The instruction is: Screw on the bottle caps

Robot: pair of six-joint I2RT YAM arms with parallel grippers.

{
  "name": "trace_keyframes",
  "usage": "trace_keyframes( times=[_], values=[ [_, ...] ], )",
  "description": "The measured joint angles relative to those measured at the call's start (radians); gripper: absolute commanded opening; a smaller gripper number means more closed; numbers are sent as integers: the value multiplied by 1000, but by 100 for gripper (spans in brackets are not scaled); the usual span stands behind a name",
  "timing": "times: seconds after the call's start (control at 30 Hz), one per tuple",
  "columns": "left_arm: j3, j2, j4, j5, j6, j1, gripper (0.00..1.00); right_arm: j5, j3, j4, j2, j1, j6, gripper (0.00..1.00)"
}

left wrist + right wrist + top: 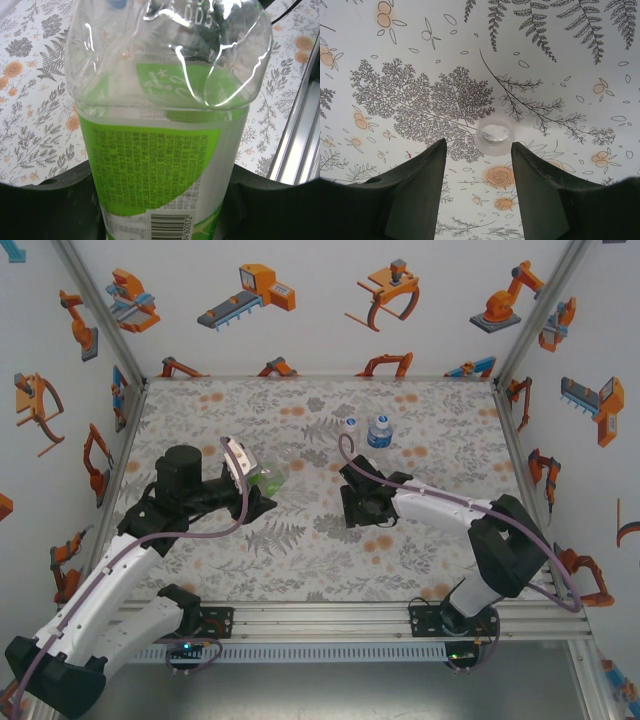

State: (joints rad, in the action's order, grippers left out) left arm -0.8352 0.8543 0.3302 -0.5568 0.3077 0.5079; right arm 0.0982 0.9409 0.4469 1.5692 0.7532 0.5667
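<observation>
green bottle [270, 478] held in left fingers [256, 483], blue-label bottle [379, 432] upright farther back

Cropped by top and bottom edges, left wrist view: green-label bottle [160, 165]. Dark, blurred, tips hidden behind bottle: left fingers [45, 210]. Too small to tell capped or not, top view: blue-label bottle [379, 432], small clear bottle [350, 423]. Cut by bottom edge: right fingers [415, 195]. Translucent, upward side unclear: cap [494, 138].

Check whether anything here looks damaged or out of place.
The green-labelled bottle looks crumpled: its clear part beyond the label is dented and creased. A loose bottle cap lies on the patterned table, off any bottle.
</observation>
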Motion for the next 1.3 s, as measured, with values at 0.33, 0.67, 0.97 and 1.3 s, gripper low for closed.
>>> trace_keyframes(
  times=[0.33, 0.67, 0.97, 1.3],
  values=[
    [0, 4, 0, 0, 0, 0, 13, -3, 0, 2, 30, 0, 0, 51],
    [0, 10, 0, 0, 0, 0, 13, -8, 0, -10, 46, 0, 1, 48],
    [0, 17, 0, 0, 0, 0, 13, -34, -11, -45, 50, 0, 9, 38],
    [0, 21, 0, 1, 0, 0, 13, -159, -52, -185, 47, 0, 85, 20]
  ],
)
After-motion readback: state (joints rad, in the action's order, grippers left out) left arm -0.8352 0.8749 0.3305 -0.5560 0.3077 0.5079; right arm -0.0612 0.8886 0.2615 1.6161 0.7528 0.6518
